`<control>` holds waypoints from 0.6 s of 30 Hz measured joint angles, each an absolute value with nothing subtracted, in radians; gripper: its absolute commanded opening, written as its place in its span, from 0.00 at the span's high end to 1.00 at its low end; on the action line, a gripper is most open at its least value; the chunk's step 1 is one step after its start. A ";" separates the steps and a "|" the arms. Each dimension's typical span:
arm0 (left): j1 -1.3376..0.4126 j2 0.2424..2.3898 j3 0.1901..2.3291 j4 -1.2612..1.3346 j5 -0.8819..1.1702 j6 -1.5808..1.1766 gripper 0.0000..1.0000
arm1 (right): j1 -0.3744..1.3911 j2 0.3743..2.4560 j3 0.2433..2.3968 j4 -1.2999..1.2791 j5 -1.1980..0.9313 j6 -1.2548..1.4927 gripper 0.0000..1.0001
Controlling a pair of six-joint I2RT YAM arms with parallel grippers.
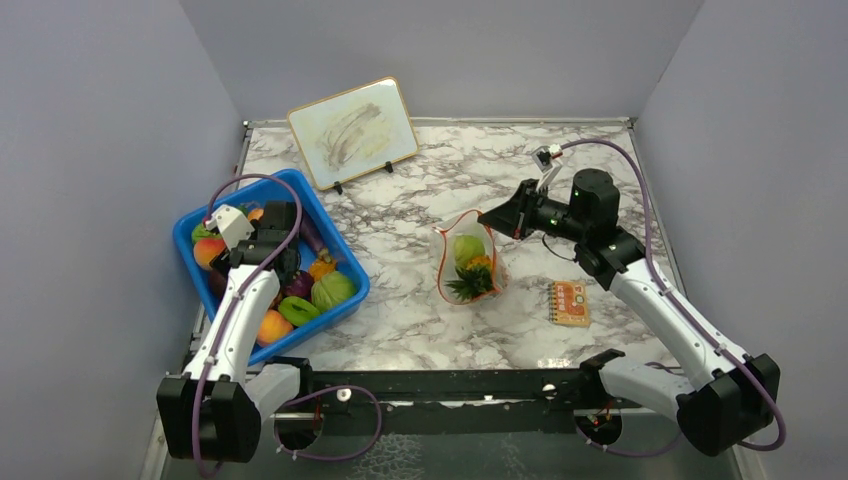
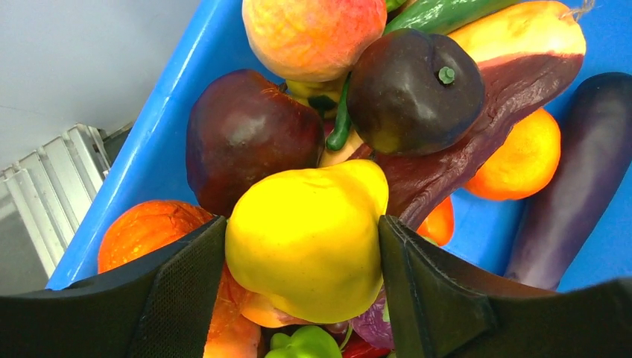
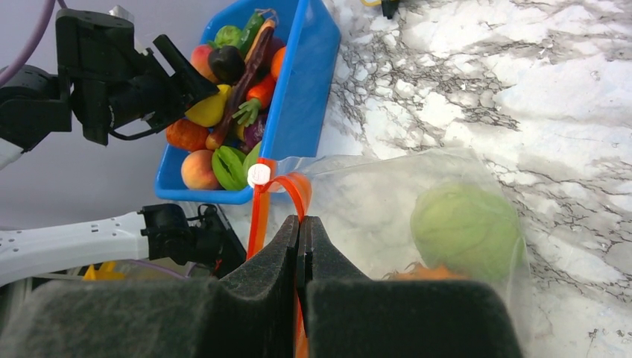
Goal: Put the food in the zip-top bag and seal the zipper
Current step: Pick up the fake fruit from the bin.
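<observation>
My left gripper [image 1: 288, 255] is down in the blue tub, its two fingers pressed on either side of a yellow fruit [image 2: 305, 231]. Around it lie dark purple, orange and peach-coloured fruits and a long purple eggplant [image 2: 581, 179]. The clear zip-top bag [image 1: 468, 262] stands open at mid-table, with a green fruit [image 1: 467, 247] and an orange fruit with spiky green leaves [image 1: 470, 282] inside. My right gripper [image 3: 299, 222] is shut on the bag's orange-red zipper [image 3: 261, 209] near its white slider [image 3: 258, 174]; it also shows in the top view [image 1: 484, 217].
The blue tub [image 1: 340, 225] of toy food sits at the left edge against the wall. A framed board [image 1: 352, 130] leans at the back. A small orange card [image 1: 570, 303] lies right of the bag. Grey walls close in the table.
</observation>
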State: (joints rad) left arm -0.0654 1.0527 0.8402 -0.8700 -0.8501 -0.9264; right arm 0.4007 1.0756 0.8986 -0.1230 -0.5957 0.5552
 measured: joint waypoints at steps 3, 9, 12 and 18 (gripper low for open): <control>-0.065 1.044 0.840 -0.868 -0.846 -0.926 0.37 | 0.401 1.067 0.899 -0.133 -0.595 0.555 0.99; -0.065 0.986 0.855 -0.869 -0.813 -0.918 0.46 | 0.401 1.057 0.898 -0.140 -0.592 0.553 0.99; -0.065 0.962 0.874 -0.868 -0.787 -0.900 0.49 | 0.401 1.057 0.897 -0.140 -0.591 0.554 0.99; -0.065 0.937 0.920 -0.854 -0.693 -0.830 0.54 | 0.401 1.055 0.885 -0.123 -0.587 0.583 0.99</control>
